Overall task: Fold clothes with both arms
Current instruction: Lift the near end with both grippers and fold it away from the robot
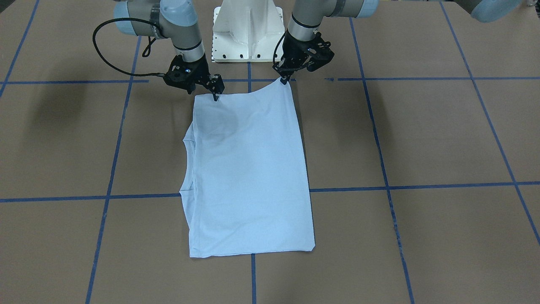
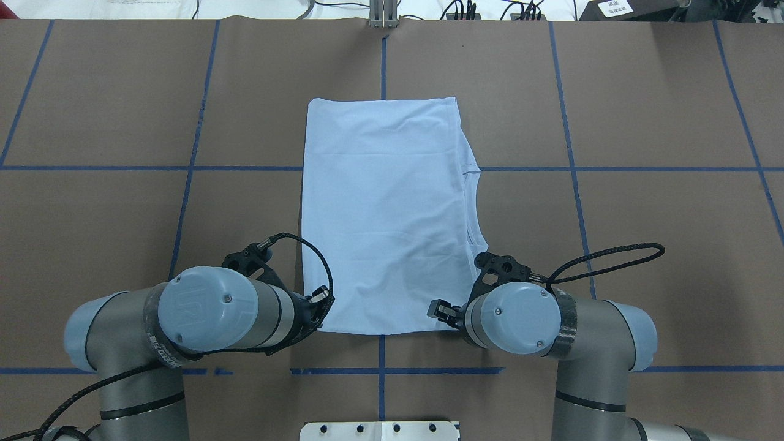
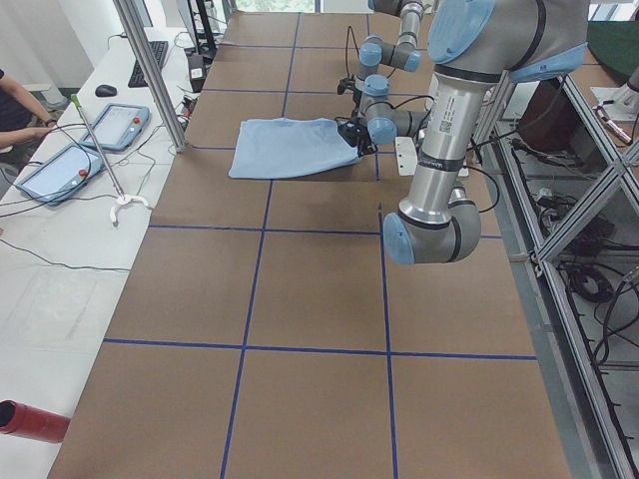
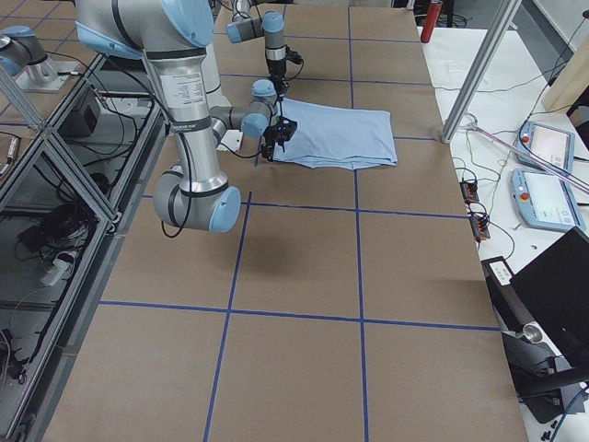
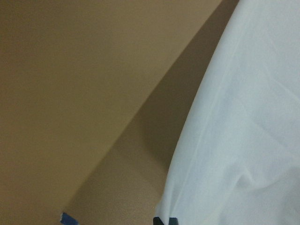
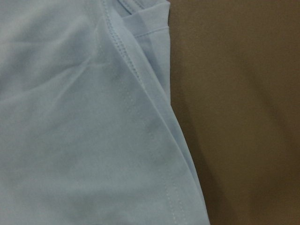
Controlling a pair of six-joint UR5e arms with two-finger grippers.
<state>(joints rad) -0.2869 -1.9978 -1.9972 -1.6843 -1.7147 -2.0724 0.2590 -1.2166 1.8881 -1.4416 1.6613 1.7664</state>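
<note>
Light blue short-sleeved T-shirt (image 1: 249, 169) lay folded into a rectangle on the brown taped table (image 1: 422, 135). The black left gripper (image 1: 283, 80) was pinched shut on its robot-side left corner, and the black right gripper (image 1: 216, 97) was open at the right one.

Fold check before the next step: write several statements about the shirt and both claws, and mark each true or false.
1. The T-shirt lies folded into a rectangle on the table. True.
2. The left claw is at the shirt's far edge. False: it pinches a near corner, by the white base.
3. The right claw is at the other near corner. True.
4. The collar lies on the robot's left side. False: it is on the robot's right side.
5. A palm print faces up. False: only plain blue fabric shows.
</note>
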